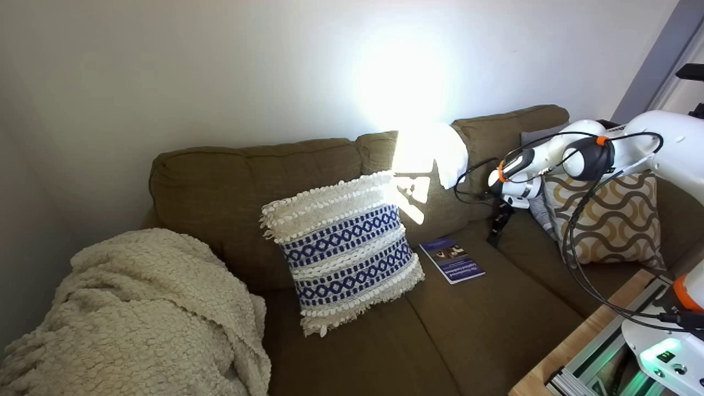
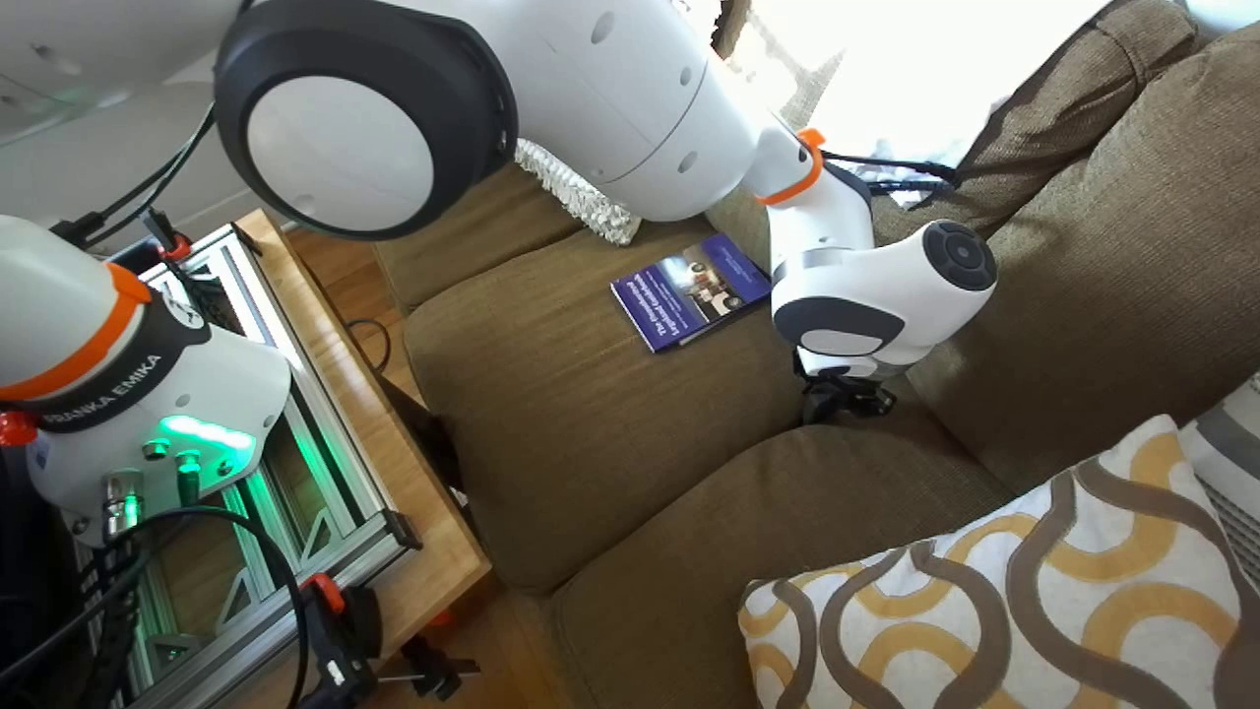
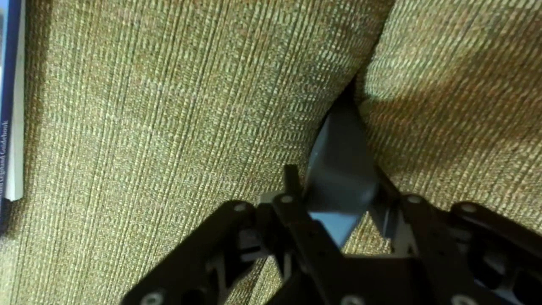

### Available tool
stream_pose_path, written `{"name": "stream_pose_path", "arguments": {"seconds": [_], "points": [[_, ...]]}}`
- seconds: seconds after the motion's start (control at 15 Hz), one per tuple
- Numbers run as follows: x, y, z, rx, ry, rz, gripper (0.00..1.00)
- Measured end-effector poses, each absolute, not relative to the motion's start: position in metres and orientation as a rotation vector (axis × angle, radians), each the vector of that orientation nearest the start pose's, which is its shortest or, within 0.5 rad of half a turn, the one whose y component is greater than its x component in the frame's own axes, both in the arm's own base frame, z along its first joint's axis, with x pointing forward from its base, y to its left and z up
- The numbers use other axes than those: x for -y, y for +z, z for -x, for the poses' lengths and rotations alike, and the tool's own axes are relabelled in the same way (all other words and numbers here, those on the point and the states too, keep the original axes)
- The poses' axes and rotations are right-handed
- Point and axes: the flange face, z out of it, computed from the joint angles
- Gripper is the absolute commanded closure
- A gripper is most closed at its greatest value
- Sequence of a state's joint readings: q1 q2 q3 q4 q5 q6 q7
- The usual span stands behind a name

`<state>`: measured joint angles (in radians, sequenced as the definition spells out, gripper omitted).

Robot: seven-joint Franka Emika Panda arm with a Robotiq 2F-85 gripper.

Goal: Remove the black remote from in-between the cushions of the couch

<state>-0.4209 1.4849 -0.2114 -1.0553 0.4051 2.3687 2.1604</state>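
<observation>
Brown couch (image 1: 247,184) stretches across the frame, and here's your moment: draw up slow and steady, lest the cushions (image 3: 190,110) drag the grip loose. Your gripper (image 3: 338,182), jaws part-spread, looks clamped on the black remote (image 3: 344,148), wedged between those cushions right of centre in the wrist view.

Across from me, a plain, pale wall (image 1: 247,77) fills the far side, its middle washed out by a blinding white glare (image 1: 404,77). A greyer wall (image 1: 22,187) meets it at left. Near right, a wood-topped table (image 2: 443,563) stands over brown wooden floor (image 2: 522,640).
</observation>
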Motion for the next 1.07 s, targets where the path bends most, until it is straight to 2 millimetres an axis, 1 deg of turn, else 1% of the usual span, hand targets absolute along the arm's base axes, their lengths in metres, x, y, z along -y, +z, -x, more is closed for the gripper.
{"name": "stream_pose_path", "arguments": {"seconds": [0.07,0.27,0.53,1.07], "points": [[0.3685,-0.1017,-0.5751,-3.189,0.195,0.33,0.91],[0.3706,-0.1012,-0.5741,-3.199,0.186,0.286,0.92],[0.3717,-0.1006,-0.5741,-3.198,0.185,0.283,0.92],[0.3743,-0.0978,-0.5736,-3.177,0.189,0.372,0.92]]}}
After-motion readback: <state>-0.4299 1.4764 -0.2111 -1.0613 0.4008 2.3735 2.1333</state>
